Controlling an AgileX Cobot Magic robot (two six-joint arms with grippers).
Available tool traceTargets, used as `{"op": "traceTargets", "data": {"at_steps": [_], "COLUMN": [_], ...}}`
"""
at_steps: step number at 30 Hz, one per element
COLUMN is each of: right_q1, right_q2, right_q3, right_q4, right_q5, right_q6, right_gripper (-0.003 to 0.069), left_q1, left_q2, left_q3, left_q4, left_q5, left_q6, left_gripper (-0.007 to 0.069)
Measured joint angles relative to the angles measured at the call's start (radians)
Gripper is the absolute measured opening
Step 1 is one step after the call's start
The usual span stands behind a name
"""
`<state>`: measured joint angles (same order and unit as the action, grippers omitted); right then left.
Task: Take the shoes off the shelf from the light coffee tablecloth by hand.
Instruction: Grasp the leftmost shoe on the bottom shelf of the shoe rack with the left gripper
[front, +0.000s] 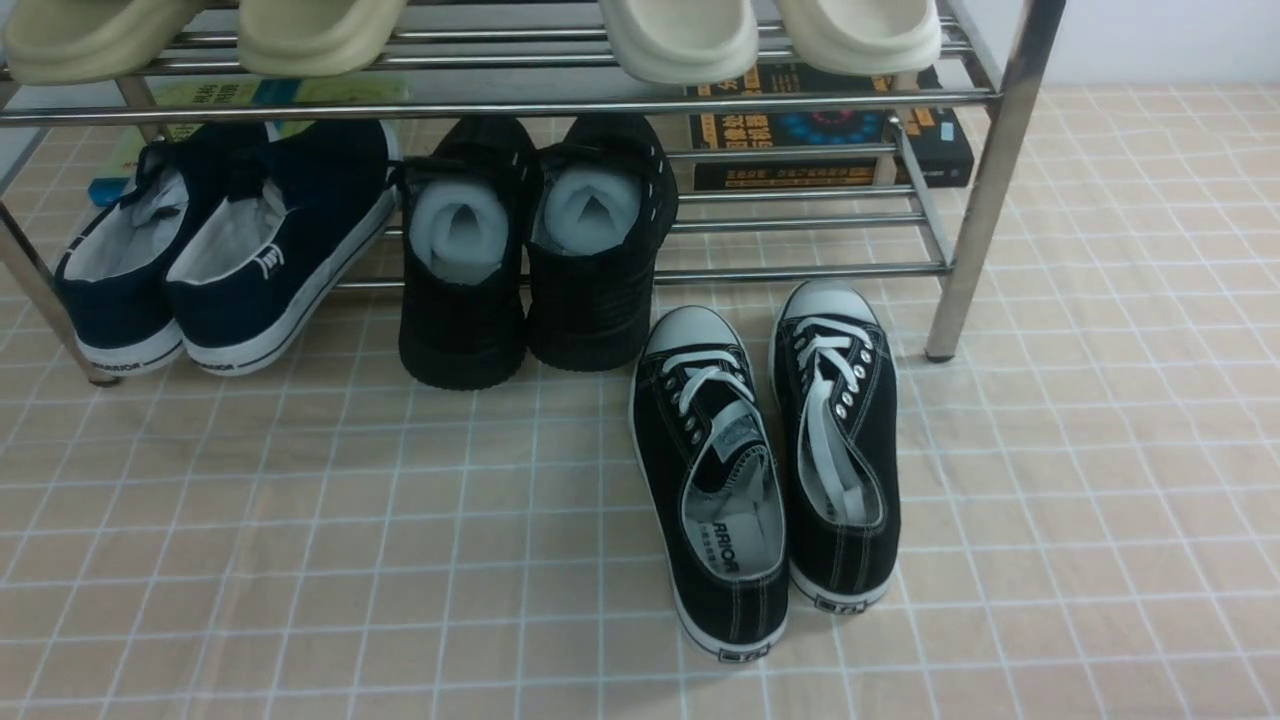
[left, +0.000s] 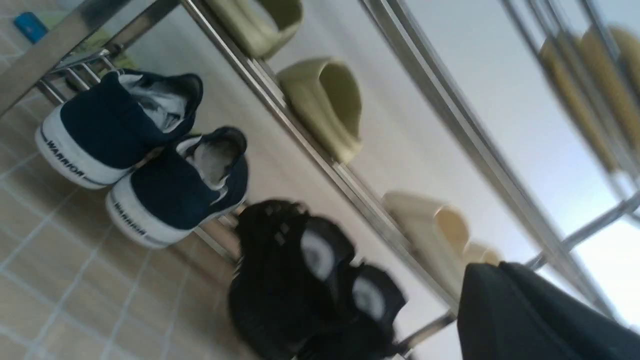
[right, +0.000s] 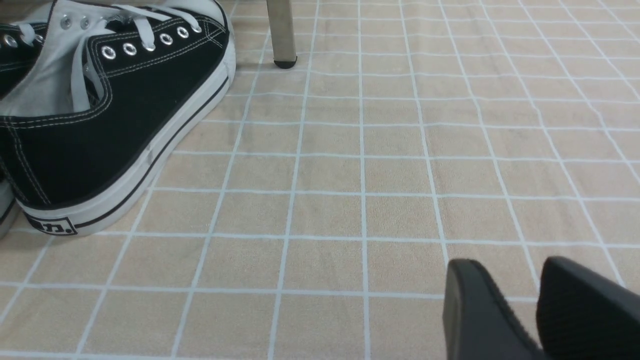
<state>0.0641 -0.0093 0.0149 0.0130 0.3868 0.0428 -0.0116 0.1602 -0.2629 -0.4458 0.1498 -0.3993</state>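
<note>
Fingers of the right gripper (right: 515, 267) show only in the right wrist view, dark and parted with nothing between them, low over the light coffee tablecloth (front: 300, 520); the front view shows neither gripper. That wrist view also gives a close side look at one black lace-up sneaker (right: 115, 115) and the foot of a shelf leg beyond it. In the front view the pair of black lace-up sneakers (front: 765, 470) lies on the cloth, toes pointing at the shelf (front: 990, 190), just in front of its right front leg. Behind them the all-black shoes (front: 530, 250) lean with heels on the cloth and toes up on the lowest tier, each stuffed with white foam. At the left end of that same tier sit the shoes (front: 220, 250), navy with white soles, side by side and touching, heels down at the front edge. The tier above carries olive slippers (front: 200, 35) on the left and cream slippers (front: 770, 35) on the right. A dark book (front: 830, 130) and a greenish book (front: 240, 95) lie behind the shelf. The left wrist view alone shows the left gripper (left: 492, 267), closed and empty, well apart from the navy pair, plus a blurred higher tier holding yellowish footwear (left: 590, 85).
</note>
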Motion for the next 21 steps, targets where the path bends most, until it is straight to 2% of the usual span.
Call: {"op": "traceTargets", "data": {"at_steps": [1, 5, 9, 12, 14, 21], "right_q1": [0.0, 0.0, 0.0, 0.0, 0.0, 0.0], "right_q2": [0.0, 0.0, 0.0, 0.0, 0.0, 0.0], "right_q3": [0.0, 0.0, 0.0, 0.0, 0.0, 0.0], "right_q4": [0.0, 0.0, 0.0, 0.0, 0.0, 0.0], "right_q5": [0.0, 0.0, 0.0, 0.0, 0.0, 0.0], "right_q6": [0.0, 0.0, 0.0, 0.0, 0.0, 0.0], "right_gripper": [0.0213, 0.0218, 0.0221, 0.0221, 0.0221, 0.023], "left_q1": [0.0, 0.0, 0.0, 0.0, 0.0, 0.009], "left_q2": [0.065, 0.36, 0.69, 0.818, 0.948, 1.142], "left_q3": [-0.048, -0.223, -0.448, -0.583, -0.762, -1.125], "left_q4": [0.01, 0.078, 0.219, 0.316, 0.433, 0.598], "left_q5": [0.046, 0.425, 0.745, 0.842, 0.909, 1.006], "left_q6": [0.029, 0.129, 0.187, 0.211, 0.195, 0.159], "left_gripper": [0.001, 0.0001, 0.0001, 0.0001, 0.0001, 0.0002]}}
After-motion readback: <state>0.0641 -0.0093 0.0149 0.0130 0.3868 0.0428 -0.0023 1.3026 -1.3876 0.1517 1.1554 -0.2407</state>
